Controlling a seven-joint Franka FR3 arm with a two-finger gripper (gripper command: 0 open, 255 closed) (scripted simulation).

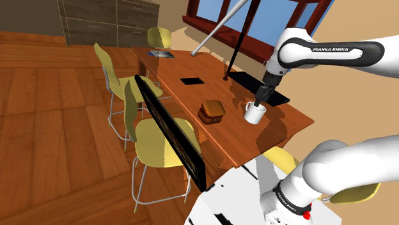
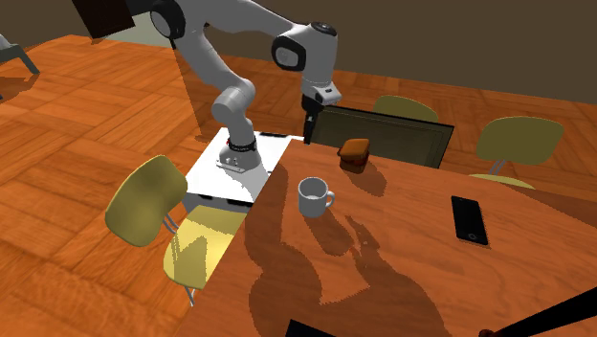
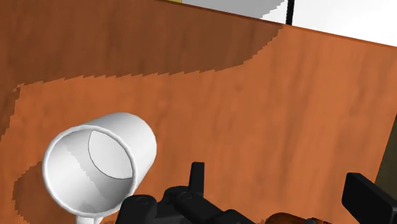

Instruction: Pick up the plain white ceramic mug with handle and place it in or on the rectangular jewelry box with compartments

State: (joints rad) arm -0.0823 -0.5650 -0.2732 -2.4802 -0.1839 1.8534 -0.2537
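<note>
Mug to box: mug (image 1: 254, 113) and brown box (image 1: 211, 111) stood near but apart, bare table (image 1: 182, 97) between.
Over box: open air.
Shoulder view's left of box: tall dark panel (image 1: 169, 131) stood along table edge, walling that side.
Far: phone (image 1: 190, 81) lay flat, well apart.
Gripper (image 1: 261, 99): hung near mug, fingers spread, nothing between.

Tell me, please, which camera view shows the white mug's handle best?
The second exterior view: the white mug stands whole on the table, its handle pointing toward that view's right. The wrist view looks into the mug's mouth and cuts the handle at the edge. In the shoulder view the handle shows on the mug's left side.
</note>
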